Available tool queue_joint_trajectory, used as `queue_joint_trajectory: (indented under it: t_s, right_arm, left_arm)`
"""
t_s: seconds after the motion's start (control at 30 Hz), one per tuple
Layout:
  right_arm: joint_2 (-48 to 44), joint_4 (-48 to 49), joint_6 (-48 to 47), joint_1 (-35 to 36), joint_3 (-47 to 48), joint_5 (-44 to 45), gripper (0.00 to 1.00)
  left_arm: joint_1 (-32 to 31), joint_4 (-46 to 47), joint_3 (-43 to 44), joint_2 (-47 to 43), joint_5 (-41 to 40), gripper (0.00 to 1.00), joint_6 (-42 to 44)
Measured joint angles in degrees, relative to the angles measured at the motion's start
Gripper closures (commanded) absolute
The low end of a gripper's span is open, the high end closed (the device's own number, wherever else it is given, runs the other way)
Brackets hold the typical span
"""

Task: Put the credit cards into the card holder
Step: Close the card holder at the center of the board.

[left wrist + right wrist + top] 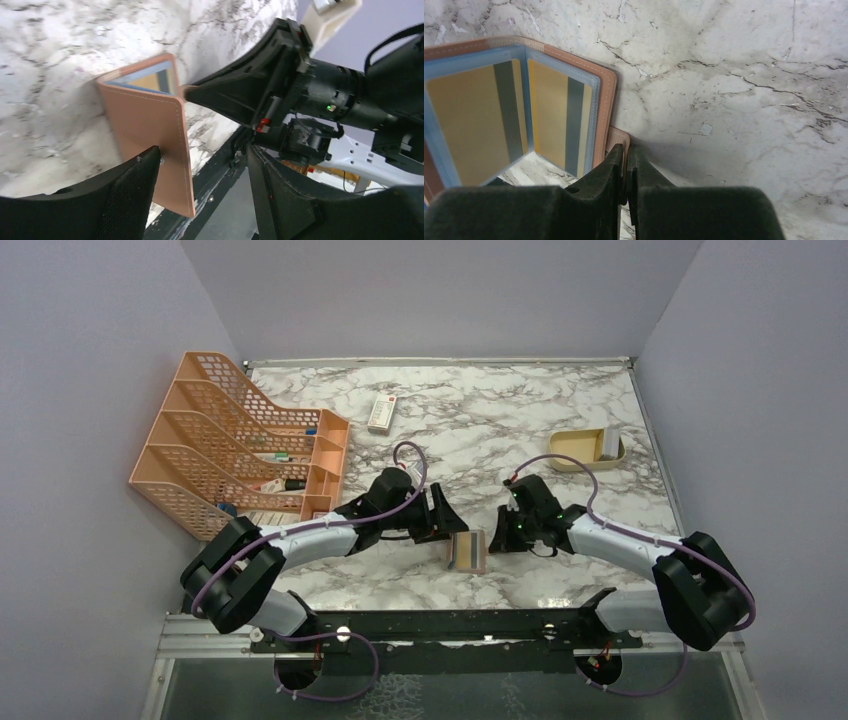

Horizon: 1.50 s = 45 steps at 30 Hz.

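Right fingers [608, 172] at card holder [608, 100], seemingly upright

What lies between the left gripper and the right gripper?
The card holder: the top view shows it between the left gripper and the right gripper, whose jaws pinch its tab in the right wrist view.

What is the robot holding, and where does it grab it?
The right gripper pinches the card holder by its small clasp tab; the left gripper is open.
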Motion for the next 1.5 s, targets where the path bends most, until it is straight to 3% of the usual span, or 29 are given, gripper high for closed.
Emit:
queue_joint_trajectory:
  t_s: [0.23,0.53,0.73,0.83,1.27,1.5]
  right_arm:
    - [0.55,0.20,-0.07,0.20,0.83,-0.74,0.94]
    - [-0.87,-1.38,-0.96,0.39,3.10,-0.17,0.84]
    - [-4.20,-2.19,-1.03,0.39,3.02,-0.15,0.76]
    - [-5.70,-2.23,-0.66,0.42,2.54,-0.15,0.74]
    - [-11.17,-3.06,1.14,0.39,0.79,-0.09,0.74]
    - [-11.17,-3.93,1.27,0.42,0.50,0.00,0.79]
  left_arm:
    - [-3.48,1.99,2.84,1.73,0.44,0.41,-0.33]
    - [-4.20,2.99,3.69,7.26,0.46,0.52,1.01]
    - [-4.22,3.56,4.74,9.77,0.44,0.54,2.71]
    - [-4.31,3.82,4.85,10.40,0.42,0.49,3.41]
    - [-4.31,-4.76,7.43,9.20,-4.37,0.48,8.61]
    - [-4.31,-9.33,8.61,8.00,-7.06,0.59,11.56]
